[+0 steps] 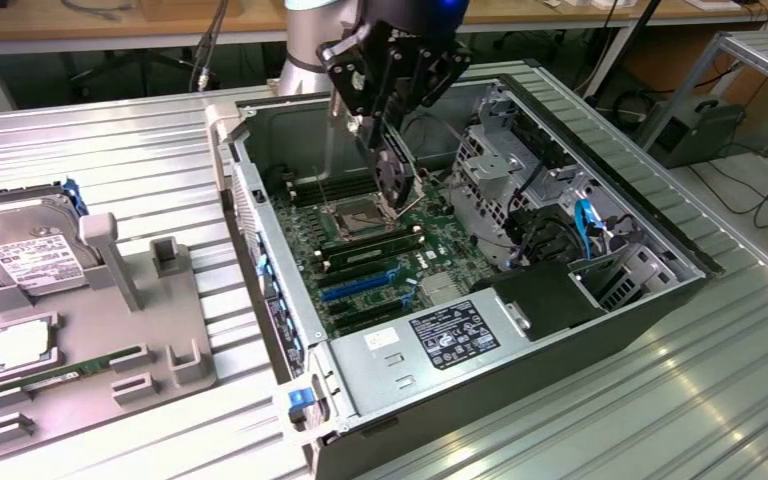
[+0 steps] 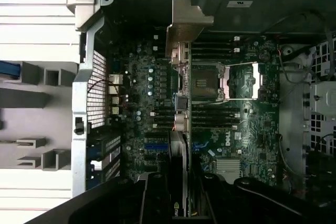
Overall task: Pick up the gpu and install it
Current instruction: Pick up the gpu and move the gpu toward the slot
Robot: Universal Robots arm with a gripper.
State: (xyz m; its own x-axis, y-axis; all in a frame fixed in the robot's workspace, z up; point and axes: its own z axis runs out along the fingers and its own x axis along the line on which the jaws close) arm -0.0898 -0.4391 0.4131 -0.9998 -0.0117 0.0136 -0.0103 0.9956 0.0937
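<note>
The wrist view looks along the gpu (image 2: 179, 129) edge-on. It is clamped between the closed fingers of the pincer (image 2: 181, 203), with its silver bracket (image 2: 186, 24) at the end farthest from the pincer, over the motherboard (image 2: 142, 87) and beside the CPU socket (image 2: 205, 82).

The exterior view adds the height: the gpu (image 1: 395, 185) hangs upright below the pincer (image 1: 387, 140), inside the open computer case (image 1: 598, 140); whether it touches the board I cannot tell. Well away from the pincer, outside the case, a grey holder (image 1: 157, 340) on the surface (image 1: 131, 150) carries a hard drive (image 1: 17, 250) and a RAM stick (image 1: 71, 372).

The arm (image 1: 307, 50) reaches in from above, pincer pointing steeply down.
</note>
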